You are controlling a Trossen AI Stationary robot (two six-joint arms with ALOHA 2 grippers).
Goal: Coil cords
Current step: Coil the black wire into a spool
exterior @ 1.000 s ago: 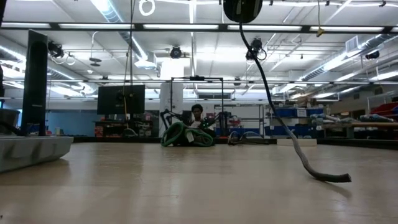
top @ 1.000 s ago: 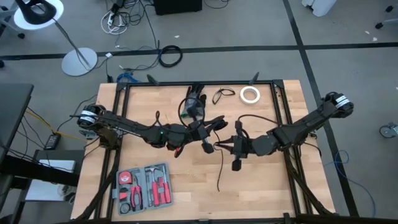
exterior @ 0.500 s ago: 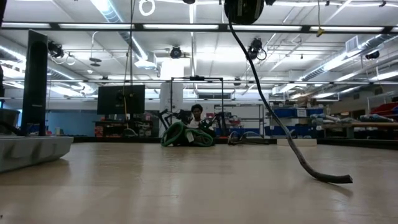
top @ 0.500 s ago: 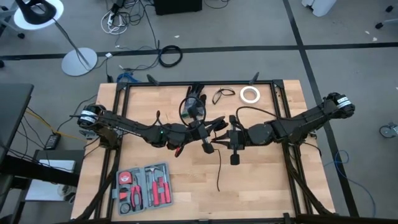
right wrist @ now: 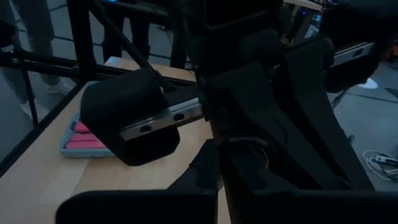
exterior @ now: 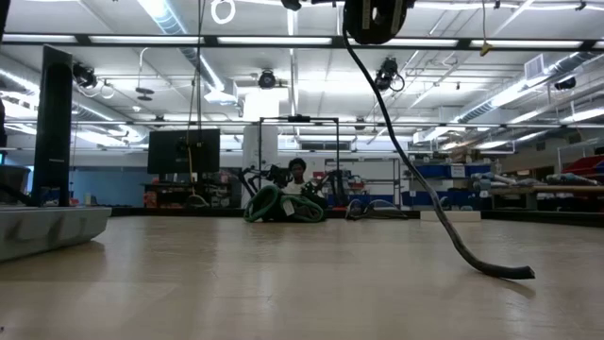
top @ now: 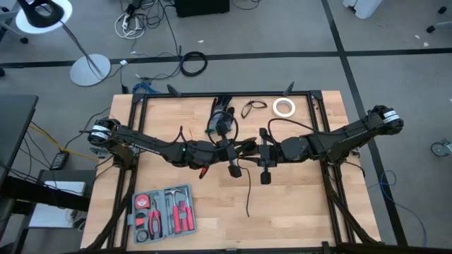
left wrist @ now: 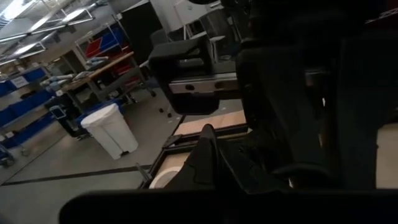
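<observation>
Both grippers meet above the table's [top: 296,212] middle. Left gripper [top: 236,149] and right gripper [top: 248,154] are clamped on one cord [top: 248,190], its tail hanging to the wood.

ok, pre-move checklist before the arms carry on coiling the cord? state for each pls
1. Left pincer shut: ok.
2. Right pincer shut: ok; what it holds: cannot tell.
3. Both pincers close together mid-table, collision margin: not ok, the wrist views are filled by the other arm.
4. Cord tail hangs down with its end resting on the table: ok, seen in the low view.
5. Coiled bundle held up between the arms: cannot tell how neat it is.
6. Tool case and white tape roll apart from the cord: ok.
</observation>
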